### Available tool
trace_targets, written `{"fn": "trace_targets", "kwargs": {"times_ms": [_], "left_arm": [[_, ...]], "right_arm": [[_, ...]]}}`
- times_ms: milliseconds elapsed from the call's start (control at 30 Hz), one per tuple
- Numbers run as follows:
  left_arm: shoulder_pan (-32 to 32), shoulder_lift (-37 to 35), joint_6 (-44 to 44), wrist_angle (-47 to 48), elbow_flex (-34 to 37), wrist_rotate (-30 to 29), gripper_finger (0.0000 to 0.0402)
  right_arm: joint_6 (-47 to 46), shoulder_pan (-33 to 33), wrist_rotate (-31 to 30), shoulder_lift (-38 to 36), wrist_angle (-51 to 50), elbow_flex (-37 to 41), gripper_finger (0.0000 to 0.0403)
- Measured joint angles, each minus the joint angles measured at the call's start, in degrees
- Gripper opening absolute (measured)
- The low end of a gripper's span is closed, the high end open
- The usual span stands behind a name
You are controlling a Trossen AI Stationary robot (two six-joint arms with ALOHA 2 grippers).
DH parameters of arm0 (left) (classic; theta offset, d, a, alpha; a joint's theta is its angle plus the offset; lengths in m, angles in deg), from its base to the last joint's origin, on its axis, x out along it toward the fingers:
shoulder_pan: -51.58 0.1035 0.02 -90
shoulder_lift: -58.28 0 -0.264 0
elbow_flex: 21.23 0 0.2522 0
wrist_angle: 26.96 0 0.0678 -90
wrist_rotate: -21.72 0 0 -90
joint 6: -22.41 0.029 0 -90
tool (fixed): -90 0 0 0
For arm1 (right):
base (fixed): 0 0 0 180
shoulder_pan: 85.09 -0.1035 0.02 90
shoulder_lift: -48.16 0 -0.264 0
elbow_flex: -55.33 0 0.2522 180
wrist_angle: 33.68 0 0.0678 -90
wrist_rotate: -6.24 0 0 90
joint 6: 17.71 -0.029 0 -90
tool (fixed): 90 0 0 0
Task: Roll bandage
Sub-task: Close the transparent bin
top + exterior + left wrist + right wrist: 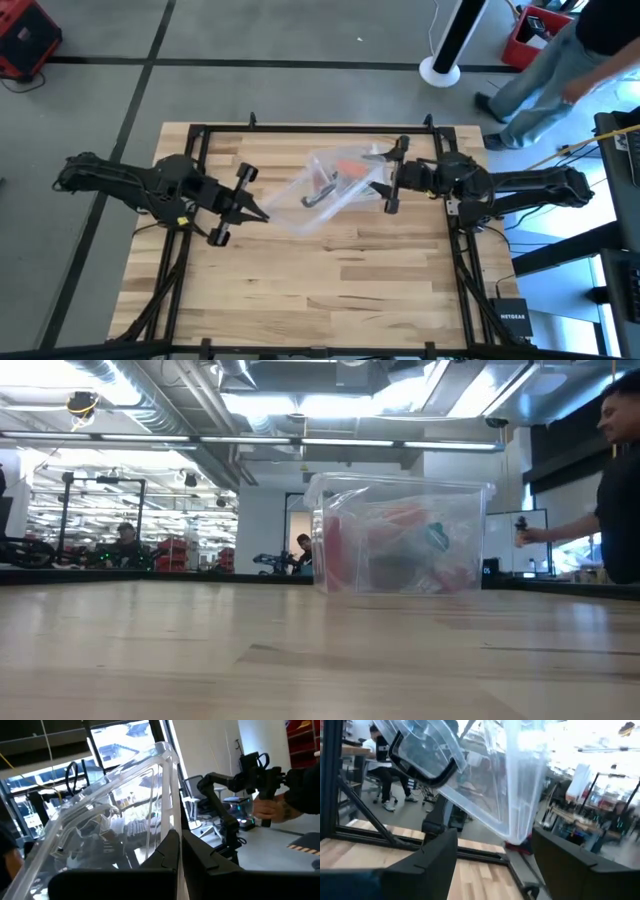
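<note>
The right hand [385,183] is at the far right part of the pale wooden counter [300,290], and its two dark fingers [427,862] are spread apart with nothing held between them. Just in front of this hand sits a clear see-through plastic box [325,185] with a dark curved handle [318,196]. One corner of the box reaches into the gap between the fingers, but the fingers do not press on it. In the right wrist view the box [470,775] hangs tilted just past the fingertips. The bright orange soft bandage [350,168] lies inside the clear box, at the side closest to the right hand. In the low view it shows as a red-orange blur [395,520] through the box wall [400,535], next to something small and green [437,537]; I cannot tell if it is rolled up or flat. The left hand [258,214] is clenched shut on the edge of the clear plastic lid. It waits on the other side of the box, near it, with its tip pointing at the box. Past the right hand, beyond the far edge of the counter, a person [545,70] in blue trousers stands on the grey floor [250,60]. In the low view the person [615,490] holds a small dark thing [520,528].
</note>
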Motion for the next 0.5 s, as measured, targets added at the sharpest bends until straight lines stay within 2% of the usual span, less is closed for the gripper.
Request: {"fn": "trace_targets", "kwargs": {"times_ms": [133,233,367,500], "left_arm": [[0.0,0.6,-0.1,0.0,0.0,-0.6,0.0],[0.0,0.2,-0.4,-0.4,0.0,-4.0,0.0],[0.0,-0.5,-0.4,-1.3,0.0,-9.4,0.0],[0.0,0.5,0.0,-3.6,0.0,-13.3,0.0]], "right_arm": [[0.8,0.0,1.3,1.4,1.1,-1.1,0.0252],[-0.3,-0.6,0.8,0.9,-5.0,-2.6,0.0252],[1.6,-6.3,-8.6,0.4,-11.1,-3.8,0.0252],[10.4,-13.8,-20.0,5.3,-4.5,-3.9,0.0252]]}}
